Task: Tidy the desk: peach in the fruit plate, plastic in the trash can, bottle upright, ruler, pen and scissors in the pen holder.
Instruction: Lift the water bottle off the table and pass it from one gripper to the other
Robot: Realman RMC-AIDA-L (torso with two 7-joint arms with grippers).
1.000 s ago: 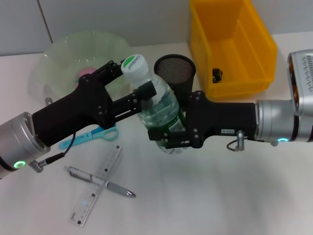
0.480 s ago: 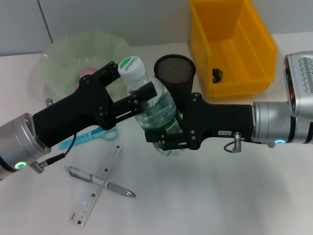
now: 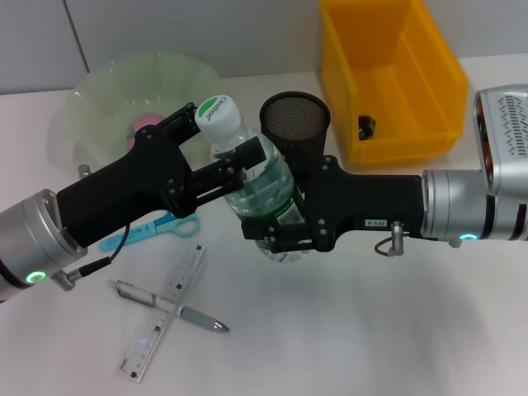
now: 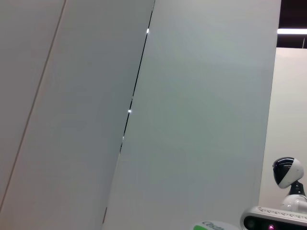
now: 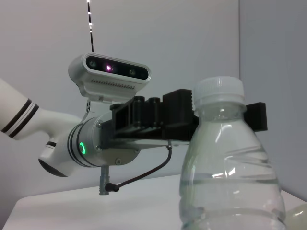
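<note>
Both claws (image 3: 247, 177) grip the clear, white-capped bottle (image 3: 262, 186).

Left arm (image 3: 107, 194), left of frame: matte black angular gripper housing, silver cylindrical wrist collar with a green ring light, thin black cable looping to a small metal plug.
Right arm (image 3: 388, 210), right of frame: black housing with a small white label, silver collar, green light, black cable loop with metal plug; a silver ribbed camera module (image 3: 501, 140) is mounted on top.
</note>
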